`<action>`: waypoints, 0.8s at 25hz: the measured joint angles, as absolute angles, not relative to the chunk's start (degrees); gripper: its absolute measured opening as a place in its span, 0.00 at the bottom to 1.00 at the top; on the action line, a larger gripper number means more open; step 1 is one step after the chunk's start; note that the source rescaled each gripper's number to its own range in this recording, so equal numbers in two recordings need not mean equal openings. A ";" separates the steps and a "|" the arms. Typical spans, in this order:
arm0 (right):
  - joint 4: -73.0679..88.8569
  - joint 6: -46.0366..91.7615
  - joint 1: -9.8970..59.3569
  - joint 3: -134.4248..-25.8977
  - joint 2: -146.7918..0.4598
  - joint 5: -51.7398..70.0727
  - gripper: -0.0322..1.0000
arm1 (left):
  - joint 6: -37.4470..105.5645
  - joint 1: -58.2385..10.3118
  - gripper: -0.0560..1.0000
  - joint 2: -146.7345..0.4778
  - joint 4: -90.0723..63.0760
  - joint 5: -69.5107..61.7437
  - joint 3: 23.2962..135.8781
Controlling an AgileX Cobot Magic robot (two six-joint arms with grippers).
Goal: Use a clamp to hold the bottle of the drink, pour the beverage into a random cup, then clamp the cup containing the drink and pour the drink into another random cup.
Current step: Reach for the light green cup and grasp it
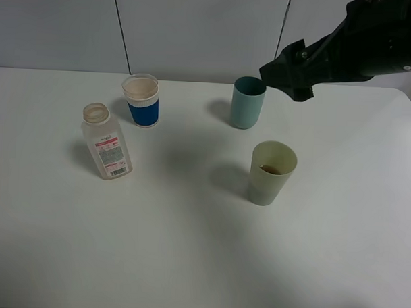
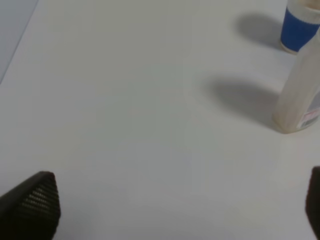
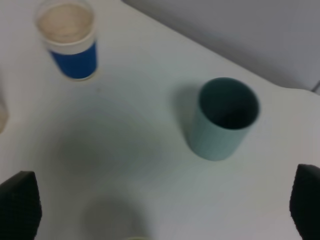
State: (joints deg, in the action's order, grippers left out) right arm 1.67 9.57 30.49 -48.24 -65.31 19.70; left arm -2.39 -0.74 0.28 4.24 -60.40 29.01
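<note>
Both tools have their jaws spread wide and hold nothing. The left tool [image 2: 172, 205] hangs high over a bare stretch of the white bench [image 1: 188, 261], its dark fingertips [image 2: 31, 206] clear of everything. The bulky black right tool [image 1: 289, 74] hangs in the air over the far right part of the bench, near the rim of the plain teal plastic tumbler [image 1: 248, 102] but not touching it.

The small translucent squarish plastic bottle [image 1: 107, 144] stands upright on the left of the bench with its wide round neck open. Its white label carries a pink-red band, blocks of fine print and a barcode; the writing is too small to read. Just behind it stands a white cup with a blue band [image 1: 142, 100], with no writing on it that can be read.

The plain pale yellow-green tapered plastic tumbler [image 1: 272, 173] stands upright right of centre, nearer than the teal tumbler and apart from it. A little thin brown liquid [image 1: 270, 170] lies in its bottom. Nothing stands between the right tool and either tumbler. Pale grey wall panels [image 1: 196, 25] rise behind the bench.
</note>
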 joint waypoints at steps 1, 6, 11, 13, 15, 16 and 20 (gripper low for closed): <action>1.73 9.57 31.54 -48.09 -65.31 19.69 1.00 | -2.39 -0.74 1.00 0.28 4.24 -60.40 29.01; 5.20 9.63 34.36 -44.18 -65.31 17.41 1.00 | -2.39 -0.74 1.00 0.28 4.24 -60.40 29.01; 5.68 9.86 34.35 -39.27 -65.31 15.68 1.00 | -2.39 -0.74 1.00 0.28 4.24 -60.40 29.01; 5.06 10.14 34.15 -37.81 -65.26 14.95 1.00 | -2.39 -0.74 1.00 0.28 4.24 -60.40 29.01; 5.06 10.96 33.15 -36.70 -65.26 14.58 1.00 | -2.39 -0.74 1.00 0.28 4.24 -60.40 29.01; 5.06 11.13 32.51 -36.40 -65.26 14.34 1.00 | -2.39 -0.74 1.00 0.28 4.24 -60.40 29.01; 10.78 17.01 29.24 -36.16 -65.26 13.82 1.00 | -2.39 -0.74 1.00 0.28 4.19 -60.40 29.01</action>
State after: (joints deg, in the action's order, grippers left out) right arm 10.78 17.01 29.24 -36.16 -65.26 13.82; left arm -2.39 -0.74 0.28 4.19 -60.40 29.01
